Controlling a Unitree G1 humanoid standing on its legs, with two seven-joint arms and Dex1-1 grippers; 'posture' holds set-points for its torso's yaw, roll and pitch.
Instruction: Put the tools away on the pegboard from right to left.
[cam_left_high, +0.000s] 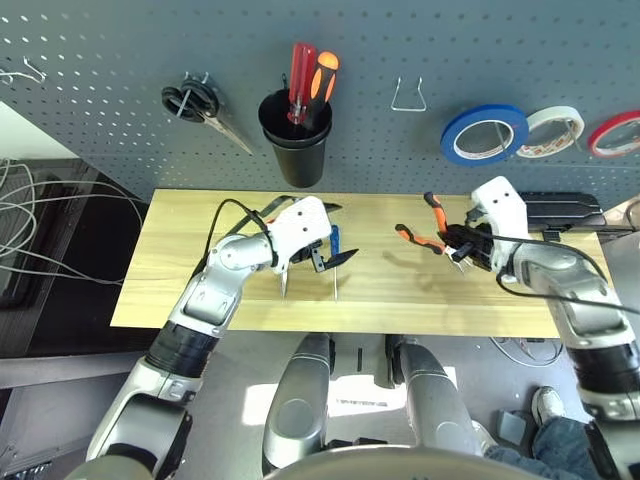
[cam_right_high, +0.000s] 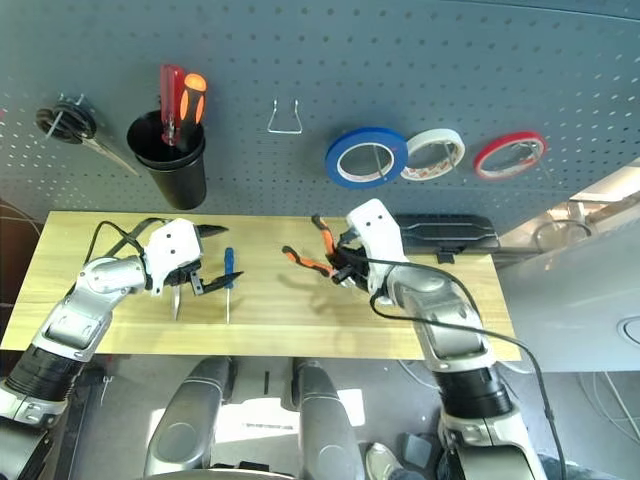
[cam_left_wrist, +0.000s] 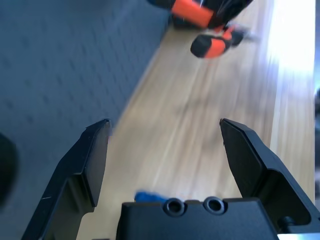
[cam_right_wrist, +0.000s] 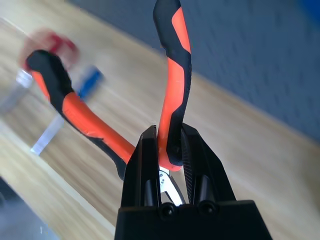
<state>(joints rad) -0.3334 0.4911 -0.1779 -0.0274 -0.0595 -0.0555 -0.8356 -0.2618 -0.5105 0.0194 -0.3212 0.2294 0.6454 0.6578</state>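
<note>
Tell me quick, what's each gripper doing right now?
Left gripper: open, holding nothing, above the table.
Right gripper: shut on the pliers, gripping one handle.

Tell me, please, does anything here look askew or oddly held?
Yes: the right gripper pinches the pliers by one handle only, so the other handle splays out sideways over the table.

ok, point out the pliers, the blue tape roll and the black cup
pliers (cam_right_wrist: 172, 90): right wrist view, on the upright orange handle.
blue tape roll (cam_left_high: 455, 135): left eye view, on its blue band.
black cup (cam_left_high: 297, 155): left eye view, on its front wall.
</note>
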